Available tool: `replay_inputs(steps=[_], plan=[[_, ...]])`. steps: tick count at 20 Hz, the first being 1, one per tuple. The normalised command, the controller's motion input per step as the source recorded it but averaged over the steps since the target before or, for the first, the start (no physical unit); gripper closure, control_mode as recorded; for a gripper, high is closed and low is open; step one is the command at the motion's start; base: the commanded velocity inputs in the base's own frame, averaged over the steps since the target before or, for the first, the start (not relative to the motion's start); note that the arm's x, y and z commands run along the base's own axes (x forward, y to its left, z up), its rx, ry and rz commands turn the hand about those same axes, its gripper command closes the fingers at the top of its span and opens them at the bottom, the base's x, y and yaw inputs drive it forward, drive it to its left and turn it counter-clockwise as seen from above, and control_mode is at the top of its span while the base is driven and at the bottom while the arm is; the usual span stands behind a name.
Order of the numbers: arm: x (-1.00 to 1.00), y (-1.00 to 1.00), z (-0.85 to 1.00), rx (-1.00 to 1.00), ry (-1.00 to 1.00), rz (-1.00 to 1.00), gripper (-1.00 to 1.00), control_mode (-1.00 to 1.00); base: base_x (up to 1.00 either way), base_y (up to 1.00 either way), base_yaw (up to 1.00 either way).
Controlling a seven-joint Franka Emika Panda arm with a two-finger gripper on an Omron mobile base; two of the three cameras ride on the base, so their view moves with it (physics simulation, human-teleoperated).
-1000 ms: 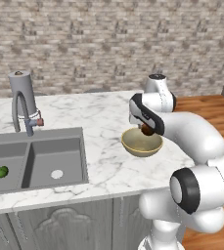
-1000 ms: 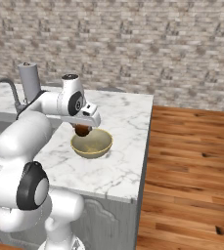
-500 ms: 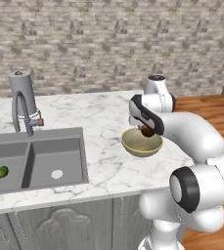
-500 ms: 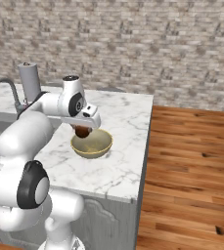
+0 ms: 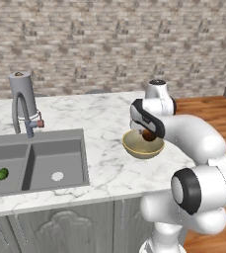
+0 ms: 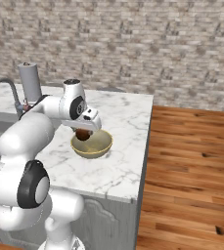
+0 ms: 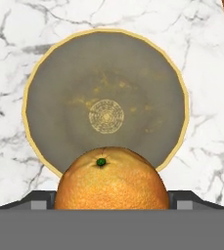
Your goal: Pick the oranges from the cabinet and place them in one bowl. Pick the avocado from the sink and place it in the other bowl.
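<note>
My gripper (image 5: 147, 133) hangs just over the pale yellow-beige bowl (image 5: 134, 147) on the marble counter, shut on an orange (image 5: 147, 134). From the right base view the orange (image 6: 82, 135) looks dark brownish, held above the bowl's (image 6: 100, 146) far left rim under the gripper (image 6: 83, 134). In the hand view the orange (image 7: 112, 183) sits between the gripper (image 7: 111, 201) fingers, with the bowl (image 7: 106, 68) below it holding nothing. The avocado (image 5: 3, 173) lies in the left basin of the sink (image 5: 55, 150).
An arched grey faucet (image 5: 23, 101) with a red-marked handle stands behind the sink. The counter (image 5: 99, 118) ends just right of the bowl, with wooden floor (image 6: 191, 166) beyond. A brick wall runs along the back.
</note>
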Motion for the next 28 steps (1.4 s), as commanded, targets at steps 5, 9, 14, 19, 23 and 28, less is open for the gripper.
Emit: replay_inputs(steps=[5,9,14,19,23,28], plan=[[0.00,-0.03,-0.13,0.00,0.00,0.00,1.00,-1.00,0.00,0.00,0.00],[0.00,-0.05,-0.12,0.00,0.00,0.00,1.00,-1.00,0.00,0.00,0.00],[0.00,-0.05,-0.12,0.00,0.01,0.00,1.00,-1.00,0.00,0.00,0.00],[0.00,0.00,-0.13,0.00,0.02,0.00,1.00,-1.00,0.00,0.00,0.00],[0.02,0.00,-0.12,0.00,0.01,0.00,1.00,-1.00,0.00,0.00,0.00],[0.06,0.00,-0.10,0.00,0.00,0.00,1.00,-1.00,0.00,0.00,0.00]])
